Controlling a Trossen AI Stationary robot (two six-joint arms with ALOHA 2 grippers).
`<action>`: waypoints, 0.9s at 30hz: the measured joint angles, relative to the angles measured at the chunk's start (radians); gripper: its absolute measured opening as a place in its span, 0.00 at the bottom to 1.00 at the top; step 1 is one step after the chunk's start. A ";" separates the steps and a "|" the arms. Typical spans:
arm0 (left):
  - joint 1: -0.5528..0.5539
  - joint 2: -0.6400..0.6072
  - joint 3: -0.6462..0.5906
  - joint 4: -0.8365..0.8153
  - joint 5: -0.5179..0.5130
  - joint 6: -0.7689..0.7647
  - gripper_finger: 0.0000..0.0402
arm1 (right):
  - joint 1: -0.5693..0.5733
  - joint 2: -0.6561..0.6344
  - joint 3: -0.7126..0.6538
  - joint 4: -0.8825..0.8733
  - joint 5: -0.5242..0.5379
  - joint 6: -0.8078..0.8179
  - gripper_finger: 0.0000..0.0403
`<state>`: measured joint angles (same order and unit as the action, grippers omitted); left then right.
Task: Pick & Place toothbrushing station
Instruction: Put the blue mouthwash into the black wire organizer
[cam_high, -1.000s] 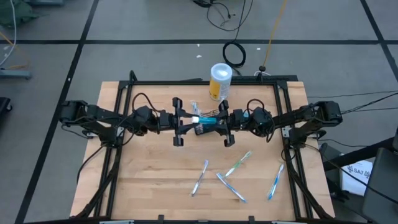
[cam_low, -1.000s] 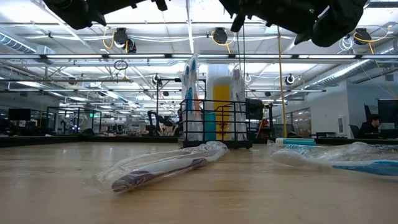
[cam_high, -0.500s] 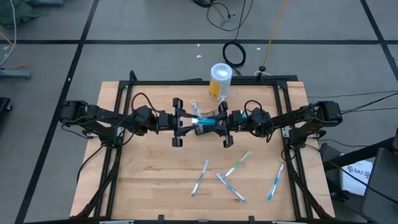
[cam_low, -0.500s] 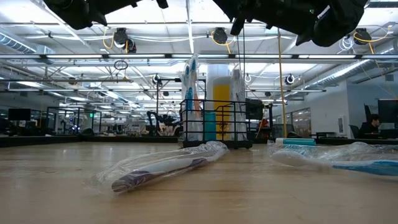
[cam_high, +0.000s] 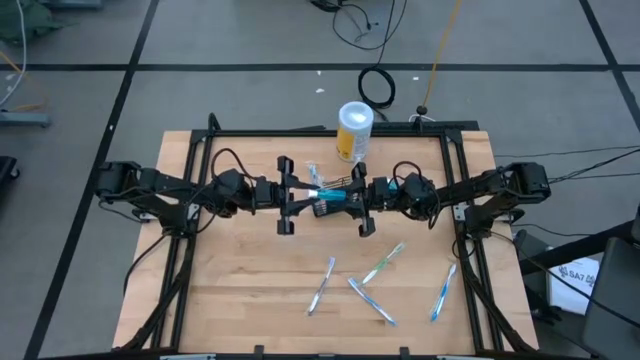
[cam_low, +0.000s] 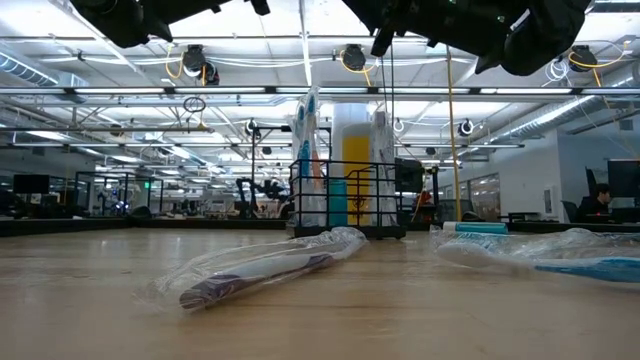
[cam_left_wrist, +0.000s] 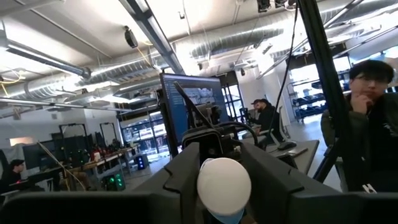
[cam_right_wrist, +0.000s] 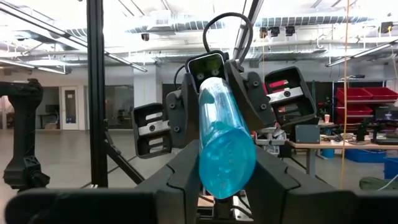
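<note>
With the left tool (cam_high: 303, 196) and right tool (cam_high: 352, 196) both gripping one blue-and-white tube (cam_high: 330, 196) above the mesh basket (cam_high: 334, 203) mid-bench, the handover should release one end only once the other holds firm.

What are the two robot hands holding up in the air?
A blue tube, one end each: the right gripper grips the blue end, the left gripper the white cap end.

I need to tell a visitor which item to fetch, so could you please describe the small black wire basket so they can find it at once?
On the wooden table, look toward the far edge, where a tall white-and-yellow cylindrical canister stands. Just in front of it sits the small black wire-mesh rectangular basket, low-walled, with wrapped toothbrushes standing in it; unlike the canister, you can see through it.
</note>
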<state>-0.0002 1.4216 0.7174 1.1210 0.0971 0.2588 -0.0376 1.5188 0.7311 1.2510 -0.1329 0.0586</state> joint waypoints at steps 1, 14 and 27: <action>0.000 0.000 0.000 0.000 0.000 0.000 0.29 | 0.000 0.000 0.000 0.000 0.000 0.000 0.24; 0.000 0.000 0.000 -0.003 0.000 -0.011 0.26 | 0.000 0.000 0.000 -0.012 0.000 0.000 0.24; -0.001 0.001 0.000 -0.108 -0.071 -0.040 0.25 | -0.003 -0.056 -0.005 -0.220 0.006 0.028 0.33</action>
<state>-0.0013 1.4223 0.7174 1.0129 0.0258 0.2184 -0.0403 1.4631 0.7265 1.0314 -0.1264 0.0866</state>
